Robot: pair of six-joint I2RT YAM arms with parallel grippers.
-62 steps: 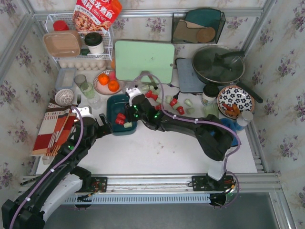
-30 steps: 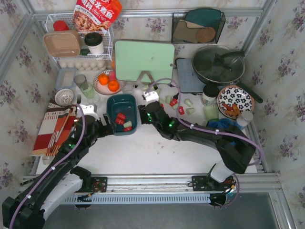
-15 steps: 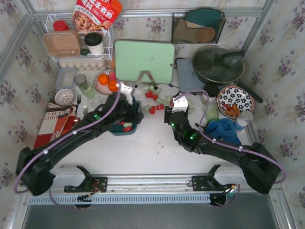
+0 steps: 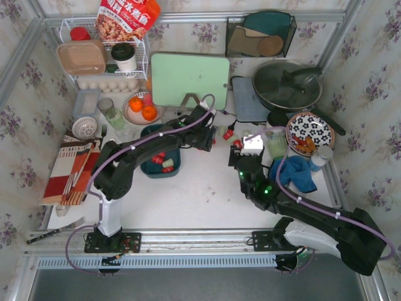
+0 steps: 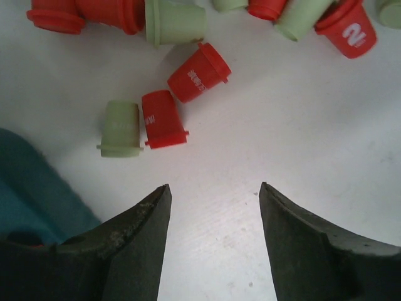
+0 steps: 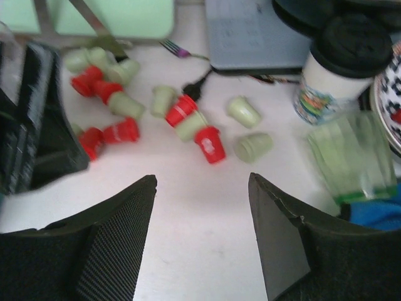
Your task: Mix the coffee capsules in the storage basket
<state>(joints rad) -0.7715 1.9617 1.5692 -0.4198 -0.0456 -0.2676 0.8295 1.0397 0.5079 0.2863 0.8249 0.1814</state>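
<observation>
The dark teal storage basket [image 4: 150, 135] sits left of centre with a few red and mint coffee capsules [image 4: 161, 158] in it. More capsules [image 4: 229, 133] lie loose on the table to its right. My left gripper [image 4: 212, 139] is open and empty, low over the table beside the basket's right rim. In the left wrist view its jaws [image 5: 213, 185] stand apart just short of a red capsule [image 5: 163, 119] and a mint one [image 5: 120, 128]. My right gripper [image 4: 240, 160] is open and empty. In its wrist view the jaws [image 6: 202, 178] face a red capsule [image 6: 210, 143] and a mint one [image 6: 254, 145].
A plate of oranges [image 4: 141, 108] and an upright mint cutting board [image 4: 190, 78] stand behind the basket. A lidded cup [image 4: 274, 122], a green glass [image 4: 277, 145], a patterned bowl [image 4: 310, 132] and a blue cloth [image 4: 294, 169] are on the right. The left arm [image 6: 34, 144] shows in the right wrist view.
My left arm has swung from the table's left, over the basket, to the loose capsules. My right arm has drawn back from the basket, rightward. Both grippers remain open.
</observation>
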